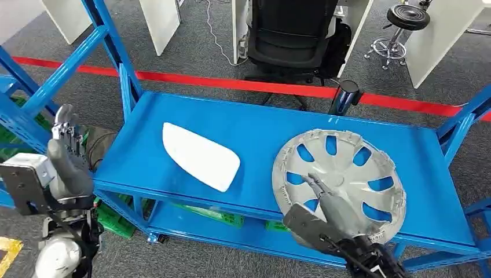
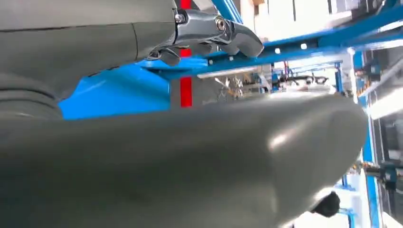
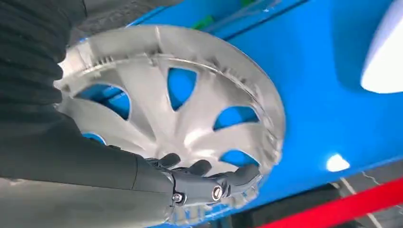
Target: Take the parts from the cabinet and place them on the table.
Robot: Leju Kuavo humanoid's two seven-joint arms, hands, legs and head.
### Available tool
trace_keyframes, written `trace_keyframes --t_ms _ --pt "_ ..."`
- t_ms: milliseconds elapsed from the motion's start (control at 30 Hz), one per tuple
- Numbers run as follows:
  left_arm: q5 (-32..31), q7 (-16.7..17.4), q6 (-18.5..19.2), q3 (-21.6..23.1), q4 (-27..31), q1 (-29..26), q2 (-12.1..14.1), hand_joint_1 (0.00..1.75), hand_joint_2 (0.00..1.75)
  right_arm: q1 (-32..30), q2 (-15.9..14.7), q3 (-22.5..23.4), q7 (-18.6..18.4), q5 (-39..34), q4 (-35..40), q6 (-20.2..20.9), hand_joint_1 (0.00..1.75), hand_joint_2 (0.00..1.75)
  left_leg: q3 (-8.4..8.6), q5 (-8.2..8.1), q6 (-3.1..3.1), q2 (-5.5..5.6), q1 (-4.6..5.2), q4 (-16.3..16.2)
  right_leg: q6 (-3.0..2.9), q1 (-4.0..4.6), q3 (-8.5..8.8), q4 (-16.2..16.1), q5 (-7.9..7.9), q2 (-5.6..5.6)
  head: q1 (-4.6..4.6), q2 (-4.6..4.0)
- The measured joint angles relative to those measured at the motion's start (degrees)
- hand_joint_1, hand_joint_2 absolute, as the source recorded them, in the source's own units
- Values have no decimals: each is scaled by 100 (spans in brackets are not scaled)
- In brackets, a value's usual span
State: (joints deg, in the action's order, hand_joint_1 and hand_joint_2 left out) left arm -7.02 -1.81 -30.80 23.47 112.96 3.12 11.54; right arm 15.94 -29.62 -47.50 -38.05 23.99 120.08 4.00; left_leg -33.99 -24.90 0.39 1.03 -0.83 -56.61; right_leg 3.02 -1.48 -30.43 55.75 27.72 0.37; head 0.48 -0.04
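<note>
Head view: blue metal cabinet (image 1: 173, 116) with a flat top shelf. 2 parts lie on it. A white panel (image 1: 200, 155), flat and rounded at the corners, sits left of centre. A silver wheel cover (image 1: 341, 176) with cut-out slots lies at the right, close to the front edge of the shelf. The 2 parts are apart, not touching. The right hand (image 1: 330, 211) comes in from below and lies over the near part of the wheel cover, with its fingers (image 1: 317, 186) stretched across the spokes. The left hand (image 1: 66, 150) is raised beside the cabinet's left upright, fingers up and apart, nothing in it. Beyond the cabinet: a red barrier belt (image 1: 231, 83), a black office chair (image 1: 292, 35), a black stool (image 1: 405, 23), white desk panels. Green crates (image 1: 211, 213) show on the lower shelf.

Left wrist view: the left hand's grey thumb (image 2: 190, 156) takes up the near field, with darker fingertips (image 2: 223, 35) above it, and nothing between them. Blue frame behind.

Right wrist view: the right hand rests on the wheel cover (image 3: 190, 123); its fingers lie across the spokes. Whether the thumb clamps the other side I cannot tell, so the grip is unconfirmed. The cover lies on the blue shelf surface. An edge of the white panel (image 3: 385, 57) shows well apart from it.
</note>
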Motion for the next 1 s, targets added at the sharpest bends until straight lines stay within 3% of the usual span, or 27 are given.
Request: trace_keyframes --t_ms 267,367,600,767,1000 --pt "61 -11 -48 -55 0 2 19 0 0 -279 29 175 -55 676 -122 105 0 175 0 1 1 -2 0 -1 0 0 2 0 -1 -3 9 0" --pt "61 9 -63 -101 2 2 26 0 0 -449 24 356 -57 862 -155 63 0 175 1 1 1 -3 0 -3 0 -1 2 0 -1 -2 11 0" --pt "48 35 -22 -184 4 1 28 0 0 -851 20 970 -59 1052 -175 382 0 175 0 1 1 -2 0 -3 0 -1 2 -2 -1 -2 13 0" --pt "70 68 -20 -197 15 1 33 0 0 -1036 9 1248 -59 951 -282 81 0 175 2 1 1 -3 0 -3 1 -1 3 -2 -1 0 13 0" --pt "77 81 -17 -225 22 1 33 0 0 -1116 7 1401 -59 942 -391 52 0 175 2 1 1 -5 0 -4 1 -1 3 -1 -2 0 13 0"
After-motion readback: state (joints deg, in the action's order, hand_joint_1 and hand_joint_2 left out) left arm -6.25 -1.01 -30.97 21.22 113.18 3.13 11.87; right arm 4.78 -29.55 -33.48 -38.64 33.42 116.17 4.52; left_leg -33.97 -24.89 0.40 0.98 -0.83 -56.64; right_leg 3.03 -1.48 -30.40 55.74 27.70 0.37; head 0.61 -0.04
